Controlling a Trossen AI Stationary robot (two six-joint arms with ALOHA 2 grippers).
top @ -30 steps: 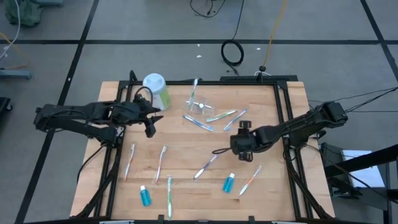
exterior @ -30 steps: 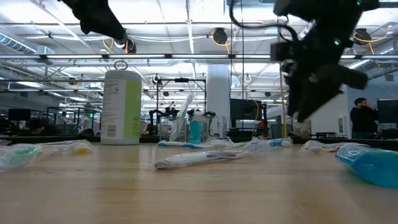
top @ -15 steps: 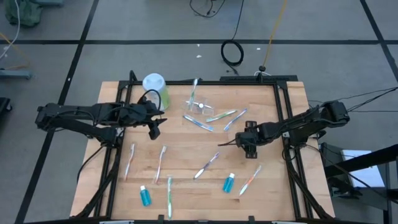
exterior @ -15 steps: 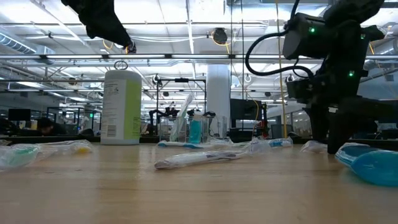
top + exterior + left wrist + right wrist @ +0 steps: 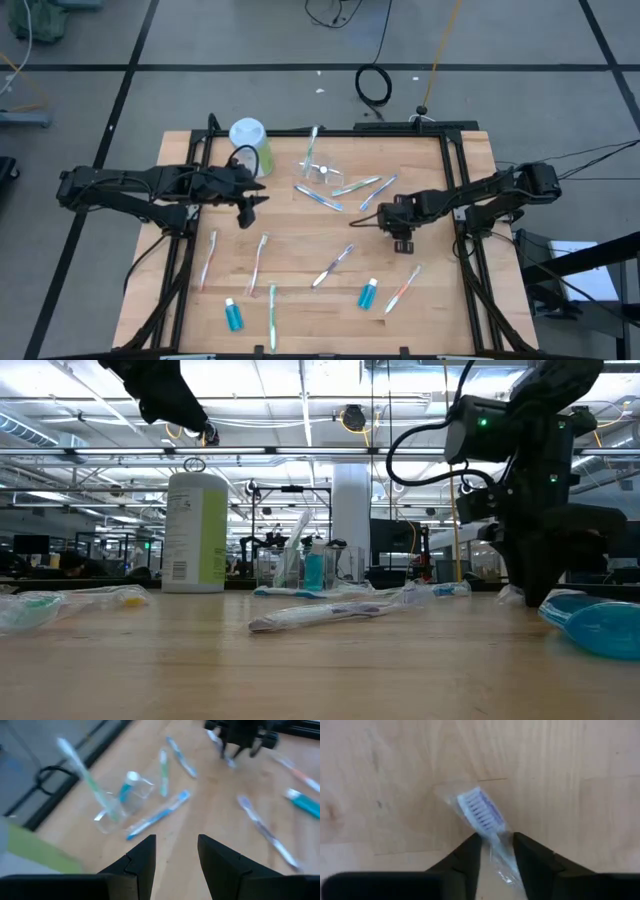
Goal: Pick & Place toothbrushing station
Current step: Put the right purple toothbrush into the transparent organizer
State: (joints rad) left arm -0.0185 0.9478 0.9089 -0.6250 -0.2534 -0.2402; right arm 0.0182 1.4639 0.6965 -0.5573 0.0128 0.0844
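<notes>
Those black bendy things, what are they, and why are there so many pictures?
They are two robot arms working at a wooden table. One camera looks straight down from above, one sits low at table height, and one rides on each arm's wrist.

Toothbrushes lie scattered on the table, some in clear wrappers. Blue tubes with white caps lie there too, such as this blue tube. A clear cup already has a toothbrush and a tube in it, and a green bottle stands at the back.

The right hand is down at the table with its two fingers on either side of a wrapped purple toothbrush, ready to pinch it. The left hand is open, holds nothing, and waits above the table.
</notes>
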